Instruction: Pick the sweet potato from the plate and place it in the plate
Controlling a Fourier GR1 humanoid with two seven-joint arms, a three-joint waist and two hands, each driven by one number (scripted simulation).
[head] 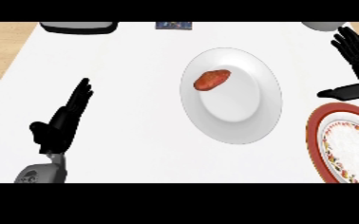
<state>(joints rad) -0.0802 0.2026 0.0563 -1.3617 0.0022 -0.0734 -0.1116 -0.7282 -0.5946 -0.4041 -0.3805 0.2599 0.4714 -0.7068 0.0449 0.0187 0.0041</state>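
Across the frame's middle a white counter (126,66) is spread, with a white plate (242,116) at its centre. A red-rimmed plate (312,135) is cut off at the lower right edge. The left hand (61,123) is seen resting at lower left, fingers straight. The right hand (347,47) is seen at the right edge, fingers and thumb apart, nothing held. The sweet potato (212,79) lies on the white plate's upper left part, its long axis slanted from lower left to upper right. The right hand is judged the nearer.
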